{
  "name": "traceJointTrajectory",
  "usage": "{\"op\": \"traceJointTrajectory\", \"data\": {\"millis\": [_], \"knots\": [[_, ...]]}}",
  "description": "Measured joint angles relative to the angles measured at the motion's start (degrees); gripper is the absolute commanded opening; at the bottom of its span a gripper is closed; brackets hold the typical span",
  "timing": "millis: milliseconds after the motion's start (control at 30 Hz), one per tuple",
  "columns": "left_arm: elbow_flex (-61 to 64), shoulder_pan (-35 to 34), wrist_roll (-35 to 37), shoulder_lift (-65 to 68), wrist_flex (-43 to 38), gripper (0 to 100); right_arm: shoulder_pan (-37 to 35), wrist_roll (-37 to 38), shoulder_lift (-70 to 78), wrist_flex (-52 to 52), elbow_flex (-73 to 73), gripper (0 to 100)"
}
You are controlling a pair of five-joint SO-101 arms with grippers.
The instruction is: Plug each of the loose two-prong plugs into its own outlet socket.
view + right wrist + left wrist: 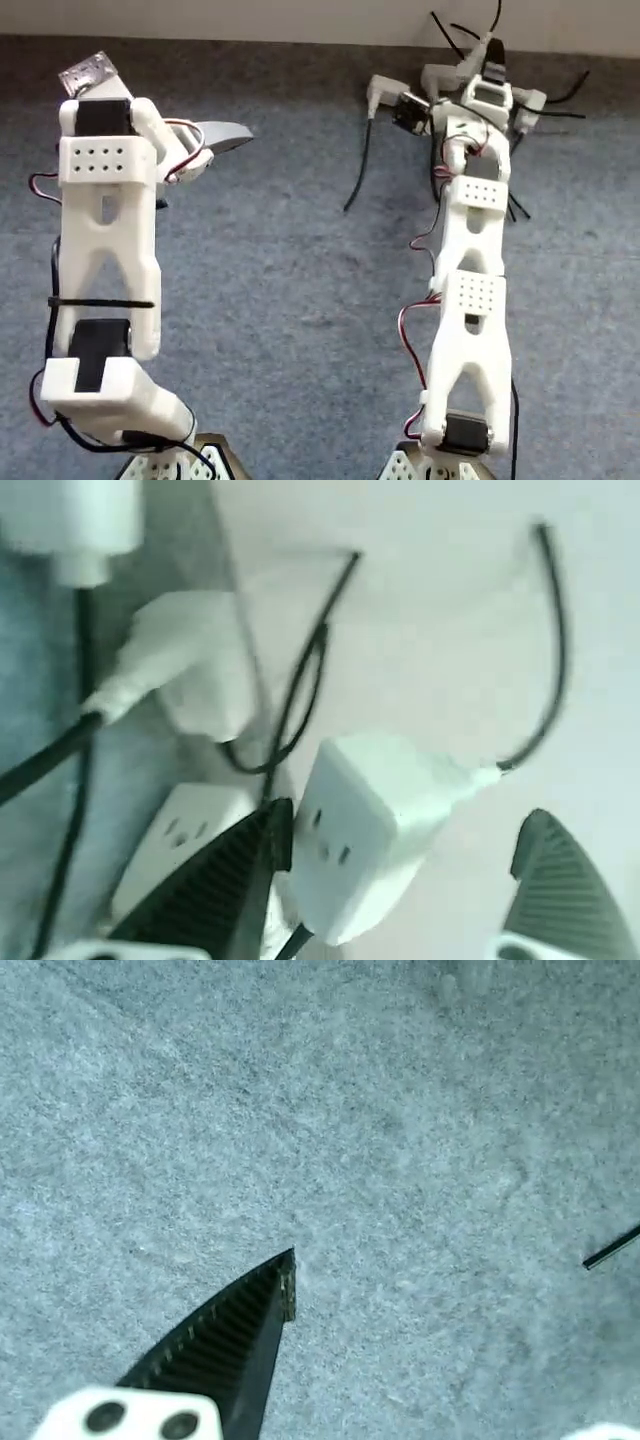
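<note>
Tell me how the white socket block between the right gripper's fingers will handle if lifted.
The socket block looks like rigid, boxy plastic, so it probably won't deform or roll. Its smooth faces may slip in the right gripper. The thin black cord at its end loops loosely, so it would likely trail limply.

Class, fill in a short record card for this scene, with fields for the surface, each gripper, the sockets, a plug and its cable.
Surface: grey carpet
Left gripper: open, over bare carpet, away from the plugs
Right gripper: open, one finger on each side of a white socket block
Second socket block: lies beside the first
Loose plug: white, not in either block
Cable: black cable runs from that plug
</note>
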Motion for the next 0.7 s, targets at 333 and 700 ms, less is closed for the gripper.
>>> {"op": "traceJointTrajectory", "data": {"millis": [333, 700], "knots": [[4.0, 0.2, 0.0, -4.8, -0.2, 56, -1.9, -24.4, -20.0, 23.5, -0.1, 33.4], [4.0, 0.2, 0.0, -5.3, -0.2, 56, -4.0, -38.4, -40.1, 53.8, -0.1, 33.3]]}}
